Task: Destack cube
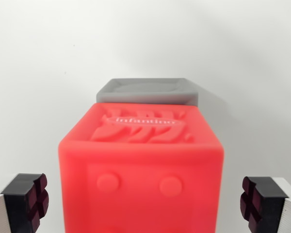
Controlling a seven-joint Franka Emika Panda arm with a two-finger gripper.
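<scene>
Claw (145,201): two-fingered, seen from the wrist camera. Black fingers (24,199) with dark maroon ridged pads stand at the lower corners of the wrist view, one at the view's left, one at the view's right. Jaws stand wide apart, flanking the cube on either side, gripping nothing; a gap of white shows between each pad and the cube's sides. Only the fingertips show; the arm itself is out of frame.

Red soft-plastic cube (141,170): centre of view, between the fingers, bottom cut off by the lower edge. The upper face carries a raised relief and the white word "Infantino" (the relief's shape is blurred and hard to read). The near face shows two raised round studs. The cube sits square to the camera, one flat face toward it; no long axis, the sides being roughly equal.

Grey soft-plastic cube (148,91): behind the red one, mostly hidden; only its recessed upper face and a strip of its front show. Whether the two touch cannot be told.

White table (48,58): plain, fills the remaining view.
</scene>
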